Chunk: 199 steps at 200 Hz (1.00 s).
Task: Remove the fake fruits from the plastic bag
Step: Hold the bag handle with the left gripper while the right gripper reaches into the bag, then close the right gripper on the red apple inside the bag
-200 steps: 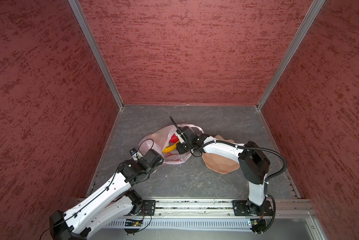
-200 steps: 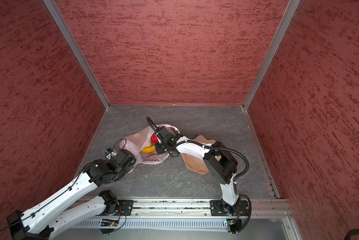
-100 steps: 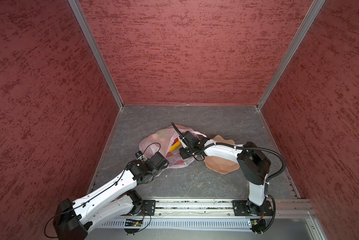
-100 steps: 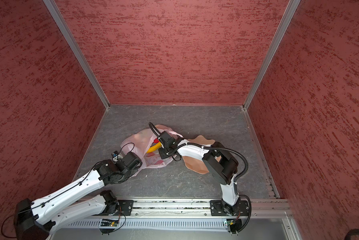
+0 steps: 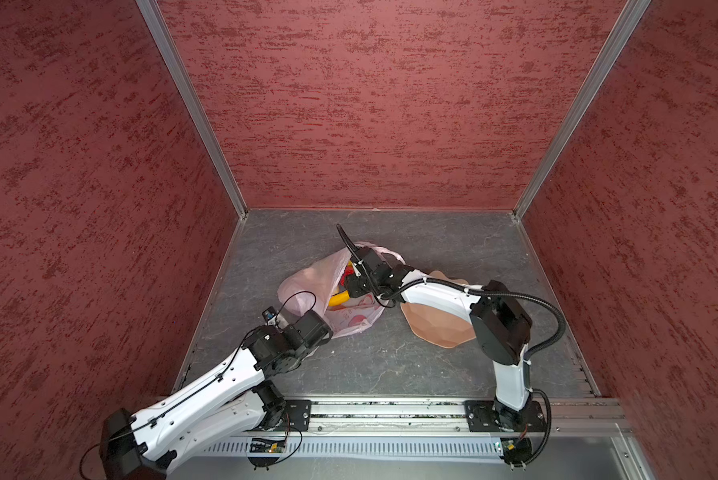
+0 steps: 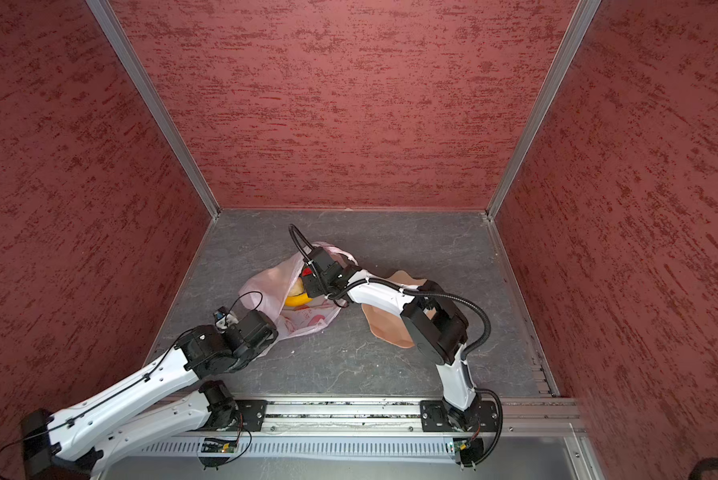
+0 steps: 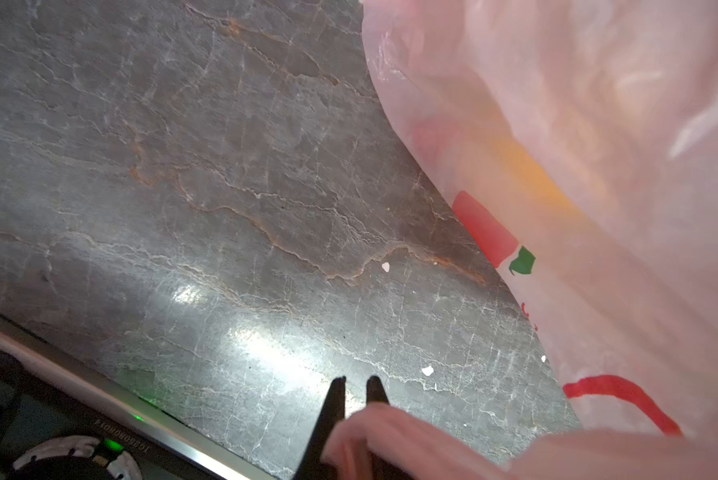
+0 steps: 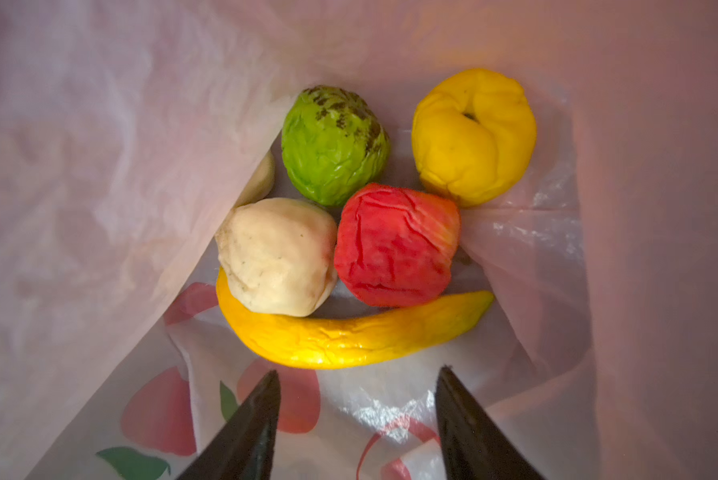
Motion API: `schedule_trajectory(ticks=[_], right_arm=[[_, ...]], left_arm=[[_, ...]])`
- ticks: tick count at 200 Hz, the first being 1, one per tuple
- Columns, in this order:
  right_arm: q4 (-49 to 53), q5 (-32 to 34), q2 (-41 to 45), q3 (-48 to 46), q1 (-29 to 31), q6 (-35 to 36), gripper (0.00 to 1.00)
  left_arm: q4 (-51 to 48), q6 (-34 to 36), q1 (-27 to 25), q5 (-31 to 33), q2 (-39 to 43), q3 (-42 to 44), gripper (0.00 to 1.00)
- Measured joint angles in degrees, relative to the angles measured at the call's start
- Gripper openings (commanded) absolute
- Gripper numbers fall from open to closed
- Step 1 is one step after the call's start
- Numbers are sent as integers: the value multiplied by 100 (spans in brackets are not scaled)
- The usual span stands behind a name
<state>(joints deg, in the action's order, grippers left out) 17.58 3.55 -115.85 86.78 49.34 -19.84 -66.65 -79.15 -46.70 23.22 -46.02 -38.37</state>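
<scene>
The left gripper (image 7: 357, 384) is clenched: its two dark fingertips (image 7: 337, 388) stand almost together, and a fold of the plastic bag (image 7: 598, 208) runs over them near their base, pinched there. The tips hang well above the grey stone-look tabletop (image 7: 224, 208). The rest of the pink film rises beside this gripper, with a blurred orange-yellow shape showing through it.

In both top views the bag (image 5: 307, 282) (image 6: 266, 286) lies on the tabletop between the two grippers, its mouth toward the right one.

The right gripper (image 8: 359, 370) is inside the bag's mouth, released, its fingers (image 8: 261, 419) spread wide with nothing between them and touching no fruit. All the fake fruits lie in the bag ahead of it. The banana (image 8: 349, 336) lies crosswise just beyond the fingertips. Past it, a beige lump (image 8: 276, 255) and a red ball (image 8: 397, 245) sit side by side, touching, both resting against the banana. Deeper in are a green ball (image 8: 334, 145) and a yellow ball (image 8: 473, 137), slightly apart. A second beige lump (image 8: 261, 174) is half hidden behind a fold of film.

Behind the right gripper, partly under its arm, sits a peach faceted bowl (image 5: 436, 328).
</scene>
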Motion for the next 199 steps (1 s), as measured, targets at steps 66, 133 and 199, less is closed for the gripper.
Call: schedule_trajectory(ticks=[66, 133, 199], right_arm=[[-116, 212, -431, 341, -68, -15, 82], [-358, 243, -798, 680, -173, -518, 84], [-463, 271, -1163, 796, -304, -697, 85]], left_arm=[[-190, -96, -35, 50, 212, 0, 12], [-168, -96, -125, 83, 216, 0, 12], [-81, -48, -149, 90, 313, 0, 13]])
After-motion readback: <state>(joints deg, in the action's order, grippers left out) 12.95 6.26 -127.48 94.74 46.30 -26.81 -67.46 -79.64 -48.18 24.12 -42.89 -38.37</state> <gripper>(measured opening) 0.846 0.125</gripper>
